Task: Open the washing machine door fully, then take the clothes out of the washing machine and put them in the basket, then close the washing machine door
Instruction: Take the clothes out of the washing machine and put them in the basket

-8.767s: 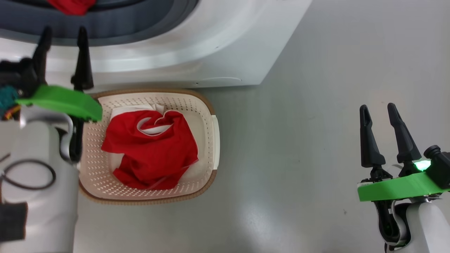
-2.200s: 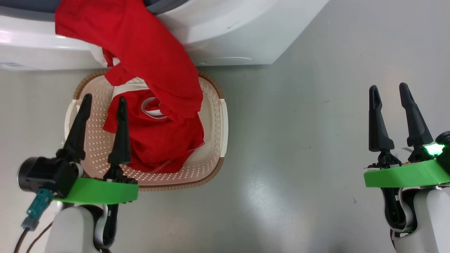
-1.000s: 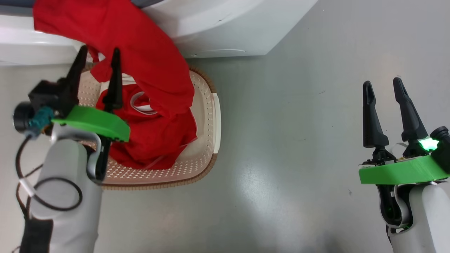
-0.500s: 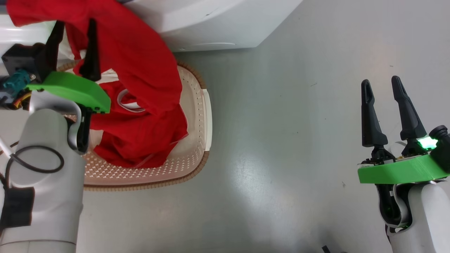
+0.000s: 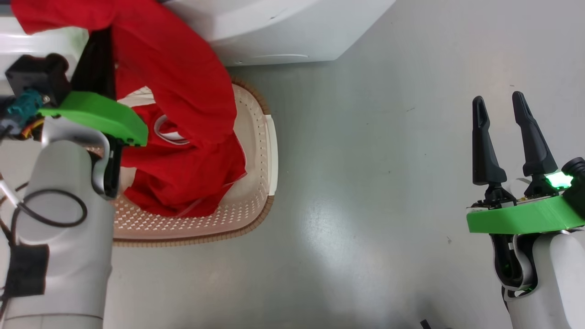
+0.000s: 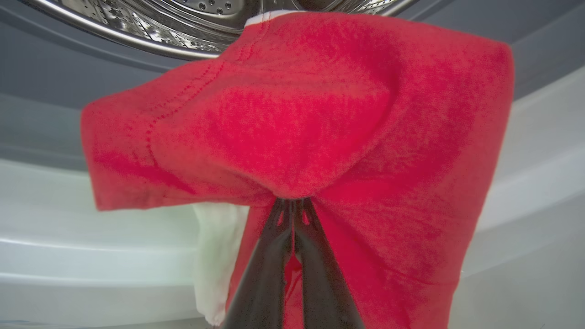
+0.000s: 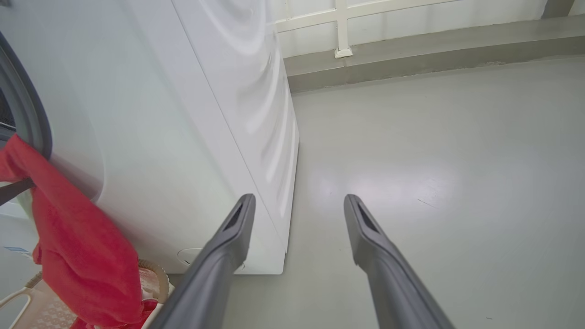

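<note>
In the head view the left jaws, at 10 o'clock, are pinched tight on the clothes [image 5: 183, 77], which drape from the washing machine [image 5: 283, 27] at 12 o'clock down into the basket [image 5: 263, 151]. The right jaws at 3 o'clock stand wide apart and empty above the floor [image 5: 365, 183]. The left wrist view shows the dark fingers [image 6: 267, 274] closed on a fold of red fabric below the steel drum [image 6: 137, 23], and in the right wrist view the jaws gape on nothing, with red cloth at 8 o'clock beside a small blue label [image 7: 11, 250] too small to read.
</note>
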### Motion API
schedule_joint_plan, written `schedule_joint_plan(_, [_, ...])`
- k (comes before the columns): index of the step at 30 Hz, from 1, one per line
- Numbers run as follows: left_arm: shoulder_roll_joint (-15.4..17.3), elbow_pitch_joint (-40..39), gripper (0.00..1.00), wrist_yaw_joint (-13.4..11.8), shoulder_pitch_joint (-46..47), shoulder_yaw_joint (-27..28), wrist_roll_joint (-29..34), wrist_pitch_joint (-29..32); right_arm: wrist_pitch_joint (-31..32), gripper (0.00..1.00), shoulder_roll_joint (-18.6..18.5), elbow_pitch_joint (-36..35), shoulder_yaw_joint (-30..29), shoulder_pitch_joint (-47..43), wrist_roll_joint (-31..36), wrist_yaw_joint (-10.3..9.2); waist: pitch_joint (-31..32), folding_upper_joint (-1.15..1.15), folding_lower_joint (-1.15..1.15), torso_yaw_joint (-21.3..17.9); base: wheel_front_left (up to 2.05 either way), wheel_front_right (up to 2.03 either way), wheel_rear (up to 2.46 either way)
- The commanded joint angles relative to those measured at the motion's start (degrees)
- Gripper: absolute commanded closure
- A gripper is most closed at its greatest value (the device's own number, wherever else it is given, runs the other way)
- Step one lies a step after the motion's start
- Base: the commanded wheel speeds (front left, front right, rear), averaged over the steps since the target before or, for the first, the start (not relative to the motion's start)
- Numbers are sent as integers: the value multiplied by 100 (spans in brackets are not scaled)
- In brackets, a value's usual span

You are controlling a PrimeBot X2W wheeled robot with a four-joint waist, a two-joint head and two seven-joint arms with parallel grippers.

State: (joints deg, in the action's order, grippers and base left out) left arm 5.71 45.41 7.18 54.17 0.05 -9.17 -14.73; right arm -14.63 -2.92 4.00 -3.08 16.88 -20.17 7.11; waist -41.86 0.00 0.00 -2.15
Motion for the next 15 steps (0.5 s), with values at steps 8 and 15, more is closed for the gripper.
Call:
schedule_joint_plan(8, [44, -318, 100, 31, -734, 55, -184, -27, -37, 0, 4, -131, 75, -71, -17, 37, 52, 0, 0, 108, 0, 0, 0])
schedule_joint_plan(15, [-66, -230, 100, 31, -1194, 58, -243, -27, -37, 0, 4, -136, 65, -91, 0, 37, 86, 0, 0, 162, 0, 0, 0])
